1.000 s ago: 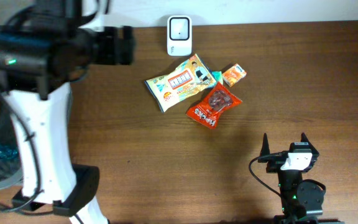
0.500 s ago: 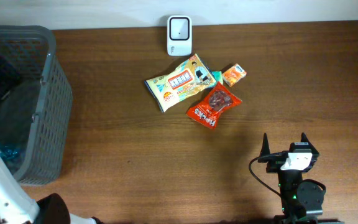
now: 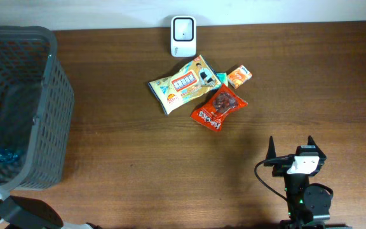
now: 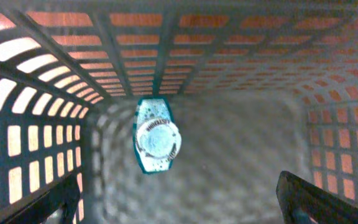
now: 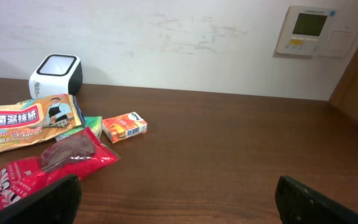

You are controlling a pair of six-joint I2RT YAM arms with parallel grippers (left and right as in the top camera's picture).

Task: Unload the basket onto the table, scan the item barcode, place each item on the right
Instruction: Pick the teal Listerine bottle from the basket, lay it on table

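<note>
Wooden table (image 5: 229, 162) against a scuffed white wall (image 5: 166, 43).
Above the table's far edge, a beige control panel (image 5: 307, 30) is mounted.

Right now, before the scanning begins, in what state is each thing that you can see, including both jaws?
left gripper, jaws open, empty, pointing into the basket.
right gripper, jaws open, empty, over the table.
basket, upright, one teal packet inside.
teal packet, lying on the basket floor.
scanner, standing at the table's back edge.
yellow bag, lying flat.
red bag, lying flat against the yellow bag.
orange box, closed, lying on the table.
</note>
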